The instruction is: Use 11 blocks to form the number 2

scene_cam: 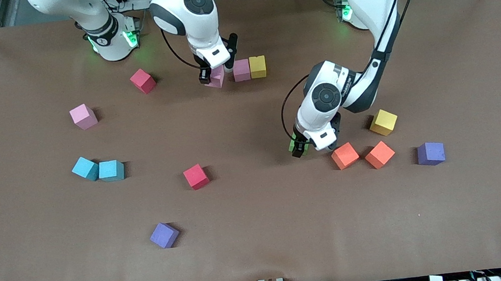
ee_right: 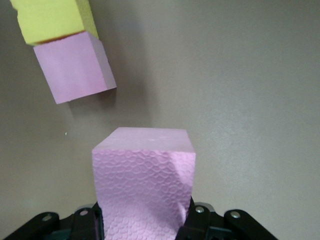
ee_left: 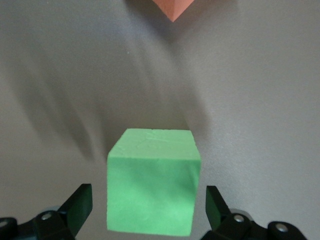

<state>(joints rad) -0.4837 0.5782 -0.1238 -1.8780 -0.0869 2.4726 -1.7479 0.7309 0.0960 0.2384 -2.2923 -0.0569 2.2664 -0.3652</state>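
Note:
My right gripper (scene_cam: 209, 76) is shut on a pink block (scene_cam: 218, 80), squeezing its sides (ee_right: 145, 180). That block hangs tilted just beside a row of two blocks, pink (scene_cam: 241, 70) and yellow (scene_cam: 257, 66), with a small gap to the pink one (ee_right: 75, 67). My left gripper (scene_cam: 299, 148) is low over the table and open, with a green block (ee_left: 152, 185) between its fingers (ee_left: 80, 205); neither finger touches it. In the front view only a green edge (scene_cam: 291, 144) shows under the hand.
Loose blocks lie around: two orange (scene_cam: 344, 155) (scene_cam: 379, 154), yellow (scene_cam: 383, 122) and purple (scene_cam: 431, 153) beside the left gripper; red (scene_cam: 196, 176), purple (scene_cam: 164, 235), two teal (scene_cam: 85, 168) (scene_cam: 111, 170), pink (scene_cam: 83, 116) and red (scene_cam: 143, 80) toward the right arm's end.

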